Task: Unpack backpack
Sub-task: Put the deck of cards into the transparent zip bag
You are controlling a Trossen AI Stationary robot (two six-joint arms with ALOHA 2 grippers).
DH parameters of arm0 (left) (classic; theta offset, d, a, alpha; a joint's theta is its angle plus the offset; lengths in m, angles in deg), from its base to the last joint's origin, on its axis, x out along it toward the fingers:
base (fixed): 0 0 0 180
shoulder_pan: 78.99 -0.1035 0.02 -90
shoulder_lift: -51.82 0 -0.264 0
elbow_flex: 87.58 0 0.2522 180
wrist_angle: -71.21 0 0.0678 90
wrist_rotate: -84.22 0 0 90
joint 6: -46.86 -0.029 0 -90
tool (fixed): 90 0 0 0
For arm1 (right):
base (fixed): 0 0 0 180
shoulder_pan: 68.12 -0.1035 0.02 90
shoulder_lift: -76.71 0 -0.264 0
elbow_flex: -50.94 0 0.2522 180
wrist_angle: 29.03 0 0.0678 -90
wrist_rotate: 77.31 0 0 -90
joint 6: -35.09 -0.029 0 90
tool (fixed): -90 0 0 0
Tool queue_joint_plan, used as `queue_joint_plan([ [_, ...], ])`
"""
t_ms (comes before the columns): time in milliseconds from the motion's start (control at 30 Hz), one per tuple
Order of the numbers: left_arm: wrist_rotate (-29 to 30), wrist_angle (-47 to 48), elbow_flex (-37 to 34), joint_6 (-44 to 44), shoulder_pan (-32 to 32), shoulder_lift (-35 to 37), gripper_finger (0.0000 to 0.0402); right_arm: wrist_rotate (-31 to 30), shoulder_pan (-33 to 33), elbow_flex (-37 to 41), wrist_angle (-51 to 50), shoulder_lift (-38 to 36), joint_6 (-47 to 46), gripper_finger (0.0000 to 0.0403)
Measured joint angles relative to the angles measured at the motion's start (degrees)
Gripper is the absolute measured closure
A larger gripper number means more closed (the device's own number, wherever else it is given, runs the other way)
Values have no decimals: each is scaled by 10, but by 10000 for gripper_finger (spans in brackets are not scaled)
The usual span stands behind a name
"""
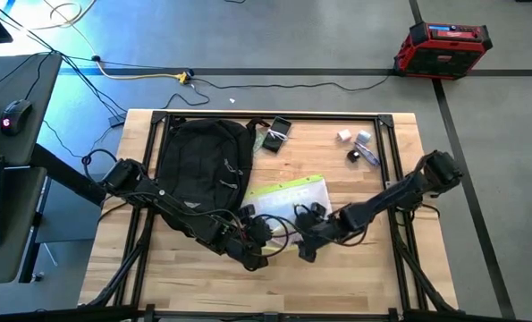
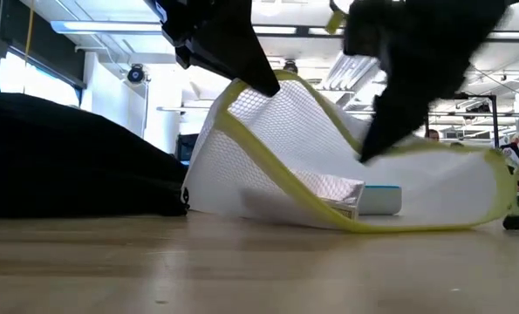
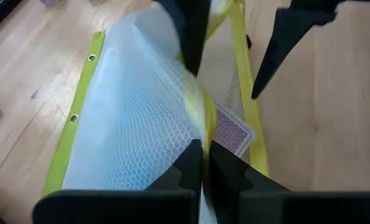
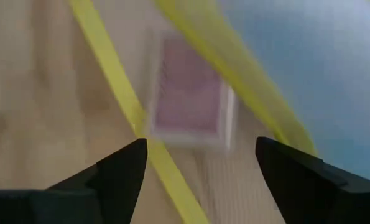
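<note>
Lying rounded and black at nine o'clock, the backpack [image 1: 205, 167] sat apart while the left gripper [image 3: 201, 165] pinched the mesh pouch [image 3: 141, 118]; the right gripper [image 4: 200, 165] gaped released.

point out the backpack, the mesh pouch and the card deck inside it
backpack [image 1: 203, 165], high view, middle of its black front.
mesh pouch [image 3: 132, 118], left wrist view, white mesh face.
card deck [image 4: 191, 93], right wrist view, reddish back of the deck.

High view looks straight down; low view skims the tabletop; both wrists close on mesh pouch [image 3: 135, 118]
</note>
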Motion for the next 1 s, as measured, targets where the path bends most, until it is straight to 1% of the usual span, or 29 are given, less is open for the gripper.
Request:
queue_joint_plan([
  [100, 1, 1, 0, 1, -1, 0, 402, -21, -8, 0, -46, 20, -60, 129],
  [200, 3, 1, 0, 1, 0, 0, 402, -30, -4, 0, -33, 47, -87, 140],
  [267, 3, 0, 0, 1, 0, 0, 402, -10, 6, -1, -18, 66, -87, 147],
  [367, 4, 1, 0, 1, 0, 0, 402, 10, 33, -21, -30, 86, -92, 157],
  [433, 5, 1, 0, 1, -1, 0, 402, -1, 47, -34, -15, 99, -71, 163],
  [500, 5, -1, 0, 1, 0, 0, 402, -33, 56, -43, 56, 107, -37, 169],
  [533, 5, -1, 0, 1, 0, 0, 402, -39, 61, -47, 103, 108, -9, 172],
  [600, 6, 1, 0, 1, 0, 0, 402, -41, 68, -55, 186, 107, 42, 176],
  [667, 9, 4, 0, 2, 0, 1, 402, -28, 73, -60, 219, 107, 83, 180],
  [733, 10, 5, 0, 1, 1, 1, 402, -20, 75, -67, 216, 108, 98, 183],
  [933, 6, 2, 0, 6, 0, 0, 402, -33, 69, -74, 174, 106, 99, 190],
  [1000, 5, 2, 0, 6, 0, 0, 402, -19, 60, -74, 165, 97, 115, 191],
])
